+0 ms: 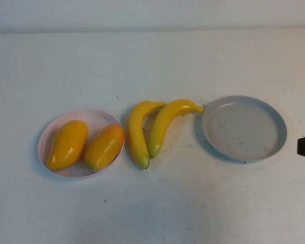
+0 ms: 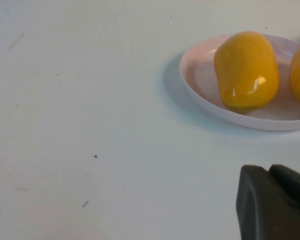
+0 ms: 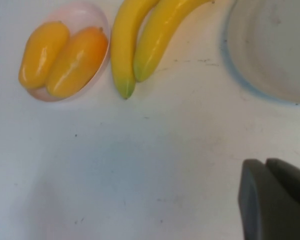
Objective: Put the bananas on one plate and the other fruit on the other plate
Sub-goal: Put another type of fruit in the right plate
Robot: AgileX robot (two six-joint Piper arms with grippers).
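Yellow bananas [image 1: 150, 129] lie lengthwise, stems toward grey-blue plate [image 1: 244, 128].

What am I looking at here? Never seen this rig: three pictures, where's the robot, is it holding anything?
It is a two-armed table robot. One camera looks down from above; one sits on each wrist. On the white table: two mango-like fruits on the pink plate, two bananas beside it on the table, and an empty grey-blue plate. The left gripper is shut near the pink plate; the right gripper is shut near the grey-blue plate. Neither holds anything.
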